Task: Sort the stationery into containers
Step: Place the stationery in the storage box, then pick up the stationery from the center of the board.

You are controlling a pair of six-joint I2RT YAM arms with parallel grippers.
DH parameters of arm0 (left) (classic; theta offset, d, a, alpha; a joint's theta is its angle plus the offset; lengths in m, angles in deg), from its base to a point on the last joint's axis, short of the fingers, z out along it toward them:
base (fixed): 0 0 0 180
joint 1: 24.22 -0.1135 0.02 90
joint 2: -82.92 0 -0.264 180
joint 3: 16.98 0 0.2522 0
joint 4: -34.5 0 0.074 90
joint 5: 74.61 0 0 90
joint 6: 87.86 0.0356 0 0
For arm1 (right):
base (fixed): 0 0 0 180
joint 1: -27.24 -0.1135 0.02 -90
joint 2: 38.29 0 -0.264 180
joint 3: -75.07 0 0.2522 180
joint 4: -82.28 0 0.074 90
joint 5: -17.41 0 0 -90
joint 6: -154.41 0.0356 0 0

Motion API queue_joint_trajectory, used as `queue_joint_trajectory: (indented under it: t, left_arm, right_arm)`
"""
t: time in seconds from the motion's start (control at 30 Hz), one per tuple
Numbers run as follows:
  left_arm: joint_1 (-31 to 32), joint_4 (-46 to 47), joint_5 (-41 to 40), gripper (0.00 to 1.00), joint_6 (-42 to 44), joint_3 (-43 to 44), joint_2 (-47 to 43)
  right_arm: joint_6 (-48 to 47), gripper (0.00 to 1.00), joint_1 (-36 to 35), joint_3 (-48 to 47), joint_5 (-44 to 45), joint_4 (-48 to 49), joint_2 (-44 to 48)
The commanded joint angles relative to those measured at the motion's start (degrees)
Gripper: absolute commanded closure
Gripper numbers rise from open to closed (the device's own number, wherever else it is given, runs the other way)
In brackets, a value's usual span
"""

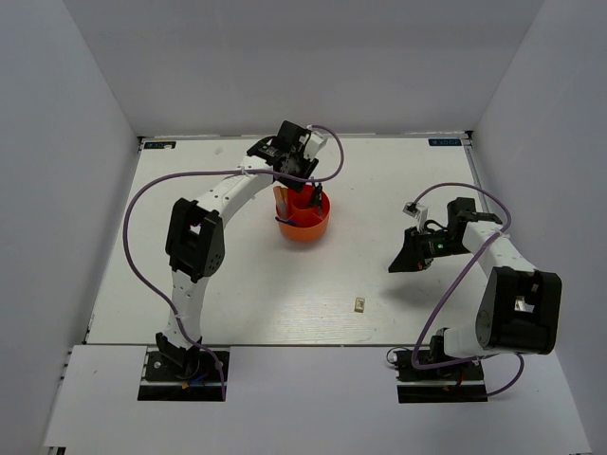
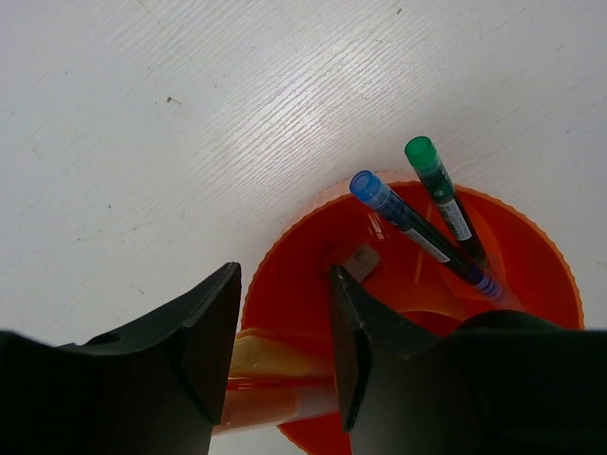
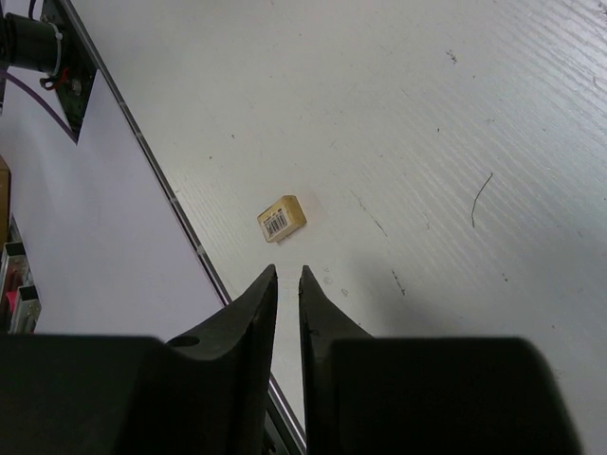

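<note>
The left gripper (image 2: 285, 327) hangs over the round orange plastic tub (image 2: 541, 246), jaws parted. Inside lean a blue-capped pen (image 2: 417, 232) and a green-capped pen (image 2: 444, 197), their white labels too small to read. The right gripper (image 3: 286, 277), nearly closed and empty, hovers near a small beige cube (image 3: 282, 218) with a barcode sticker, lying on the white table (image 3: 455, 114).

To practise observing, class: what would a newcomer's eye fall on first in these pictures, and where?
The bright orange tub stands out in the middle of the table, with a blue-capped pen and a green-capped pen leaning inside and the open left gripper just above. A small beige block lies alone nearer the front, the nearly shut, empty right gripper close by.
</note>
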Motion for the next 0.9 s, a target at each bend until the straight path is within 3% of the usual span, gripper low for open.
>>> queue_joint_trajectory:
  t: [0.0,0.03,0.1,0.13,0.17,0.27,0.3,0.4,0.43,0.47,0.5,0.53,0.63,0.7,0.73,0.83,0.87]
  left_arm:
    - [0.29,0.69,-0.70,0.47,-1.06,0.03,-3.84]
    - [0.29,1.13,-0.79,0.46,-2.80,0.90,-4.63]
    - [0.29,2.61,-0.79,0.45,-3.17,1.78,-5.16]
    - [0.37,3.23,-0.87,0.47,-5.17,1.96,-6.82]
    - [0.37,3.67,-1.22,0.48,-5.98,2.31,-7.62]
    - [-0.06,5.35,-4.91,0.71,-11.51,2.75,-12.18]
    - [-0.94,4.91,-6.75,0.85,-12.74,2.40,-14.63]
    - [-3.74,2.11,-7.56,0.87,-22.56,-2.84,-22.46]
    - [-4.37,1.31,-7.38,0.71,-24.16,-7.22,-24.48]
    - [-5.68,0.26,-7.29,0.55,-28.62,-10.05,-30.94]
    - [-6.82,-0.36,-7.12,0.42,-30.14,-18.26,-33.00]
    - [-8.22,-1.67,-6.94,0.26,-31.55,-21.39,-35.29]
    - [-11.22,-3.08,-4.22,0.15,-34.72,-36.85,-48.36]
    - [-12.45,-3.70,-2.55,0.13,-34.99,-45.01,-54.36]
    - [-13.94,-4.14,-2.54,0.13,-34.64,-49.85,-58.47]
    - [-15.36,-4.76,-2.80,0.12,-32.10,-60.05,-67.46]
    - [-15.18,-5.02,-3.24,0.11,-31.91,-63.31,-68.87]
  right_arm:
    - [-0.68,0.81,0.34,-2.14,-1.57,-1.39,0.00]
    - [-1.72,0.69,-0.18,-2.31,-1.13,-1.48,0.18]
    - [-2.70,0.64,-0.27,-2.84,-0.77,-1.66,0.27]
    - [-3.57,0.53,-0.62,-3.10,-0.86,-2.27,0.18]
    - [-6.89,0.49,-0.89,-3.54,-1.82,-2.80,0.18]
    - [-15.34,0.32,-2.81,-5.21,-1.83,-2.97,0.27]
    - [-17.53,0.32,-3.26,-5.48,-1.31,-3.15,0.27]
    - [-29.66,0.30,-6.68,-5.04,1.67,-4.73,0.36]
    - [-34.90,0.33,-8.26,-3.30,2.90,-4.47,0.53]
    - [-35.13,0.58,-10.10,-2.59,4.57,-0.64,0.97]
    - [-33.22,0.84,-12.47,-1.80,6.41,0.96,1.06]
    - [-29.02,1.00,-13.71,-0.74,12.44,2.54,1.67]
    - [-19.27,1.00,-19.86,-0.12,19.94,5.54,3.95]
    - [-16.51,0.97,-23.54,-0.55,21.55,2.83,6.14]
    - [-16.33,0.82,-24.43,-0.64,21.64,0.74,6.76]
    - [-30.06,0.40,-26.72,2.68,19.97,-1.92,12.19]
    - [-38.56,0.35,-26.73,7.05,17.97,-2.27,13.52]
